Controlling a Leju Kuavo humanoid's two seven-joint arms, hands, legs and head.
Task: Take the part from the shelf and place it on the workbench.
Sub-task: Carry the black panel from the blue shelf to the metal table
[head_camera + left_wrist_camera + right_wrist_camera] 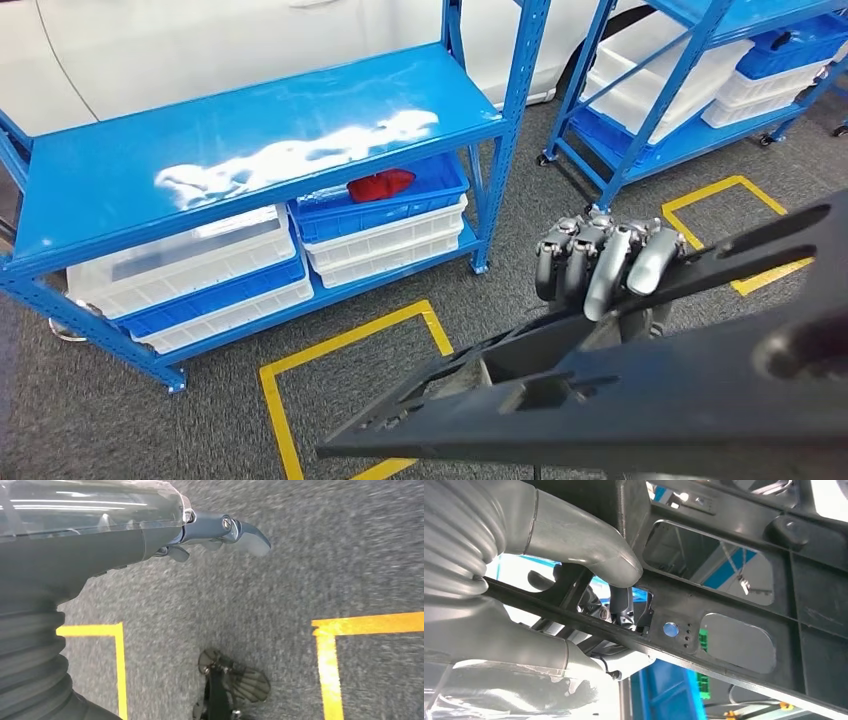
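**Dark part held low in frame, above grey carpet**

Grey carpet floor (pixel 520 200) with yellow tape squares (pixel 350 350) across the head view. Blue shelf (pixel 250 140) at upper left of the frame, top board bare and shiny, white and blue bins (pixel 385 225) on the lower level, something red (pixel 380 185) inside one blue bin. Second blue shelf (pixel 680 90) at upper right, also with white and blue bins. White car body (pixel 200 45) behind the shelves, along the top edge.

Large dark flat part (pixel 620 390) with cut-out openings stretching from lower centre to the right edge of the head view, tilted, off the shelf and above the floor. Right hand (pixel 605 265) at centre right, fingers curled over the upper bar of the part, holding it. Same grip seen close in the right wrist view: grey thumb (pixel 589 545) pressed on the dark frame, darker fingers behind a bar.

Left hand (pixel 220 532) in upper part of the left wrist view, above carpet and yellow lines, nothing in it; fingers mostly hidden by the cover, so cannot tell if spread or curled
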